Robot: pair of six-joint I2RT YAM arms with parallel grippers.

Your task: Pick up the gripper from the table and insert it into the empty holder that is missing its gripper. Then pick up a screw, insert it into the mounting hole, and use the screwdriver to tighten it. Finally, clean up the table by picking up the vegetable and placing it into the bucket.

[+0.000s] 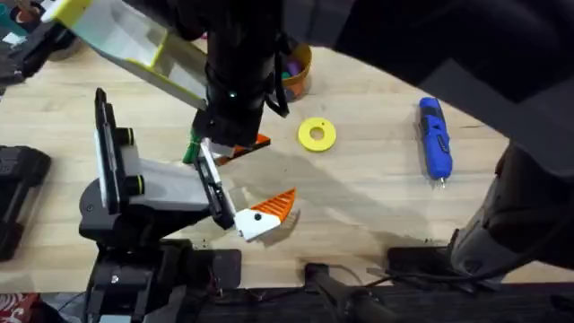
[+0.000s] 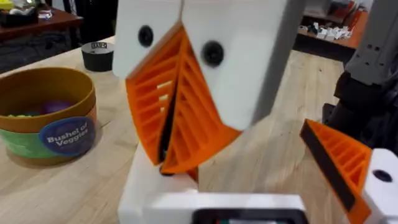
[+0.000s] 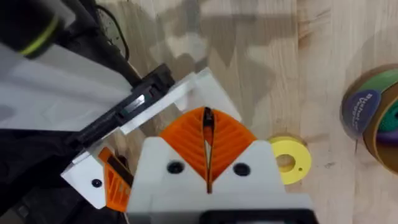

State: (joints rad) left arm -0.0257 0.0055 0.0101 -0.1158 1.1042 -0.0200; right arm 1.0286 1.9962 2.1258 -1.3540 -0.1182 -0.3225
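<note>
My right gripper (image 1: 235, 151) reaches across the middle and is shut on something small and dark (image 2: 189, 175). Just a sliver of an orange wedge shows under its tips. It sits in the white holder (image 2: 144, 194), one finger of my left gripper (image 2: 249, 186). The left gripper stands open, and its other finger carries an orange wedge (image 2: 339, 163). The green vegetable (image 1: 190, 151) lies just left of the right gripper. At the far right lies the blue screwdriver (image 1: 435, 139). The yellow bucket (image 1: 298, 70) stands at the back. I cannot make out the screw.
A yellow ring disc (image 1: 316, 135) lies right of the grippers, between them and the screwdriver. A black tape roll (image 2: 97, 55) sits behind the bucket. Black equipment (image 1: 18, 197) lines the table's left edge.
</note>
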